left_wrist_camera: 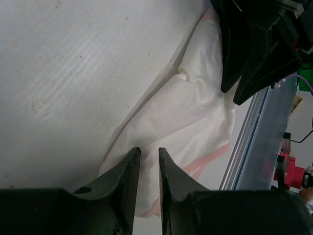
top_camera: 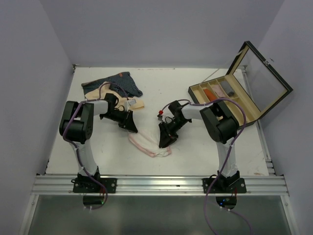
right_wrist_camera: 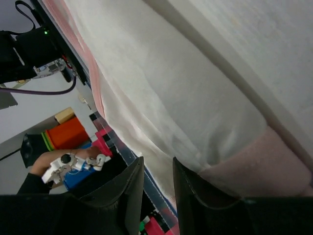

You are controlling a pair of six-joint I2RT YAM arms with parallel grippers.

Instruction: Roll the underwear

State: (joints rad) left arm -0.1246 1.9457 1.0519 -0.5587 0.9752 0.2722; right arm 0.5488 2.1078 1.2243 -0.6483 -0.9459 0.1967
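The pink-and-white underwear (top_camera: 148,145) lies as a long crumpled strip on the table between my two grippers. My left gripper (top_camera: 131,127) is at its upper-left end. In the left wrist view its jaws (left_wrist_camera: 149,150) stand a narrow gap apart with the white cloth (left_wrist_camera: 186,107) beyond the tips, not held. My right gripper (top_camera: 164,140) is at the strip's right end. There its jaws (right_wrist_camera: 157,160) stand apart, with the cloth (right_wrist_camera: 171,98) beside the right finger and not held. The navy striped underwear (top_camera: 113,83) and the beige one (top_camera: 135,104) lie at the back left.
A compartmented wooden box (top_camera: 222,95) stands at the back right, its glass lid (top_camera: 262,78) raised. The aluminium rail (top_camera: 156,185) runs along the table's near edge. In the left wrist view, the right gripper's black fingers (left_wrist_camera: 249,63) hang close over the cloth.
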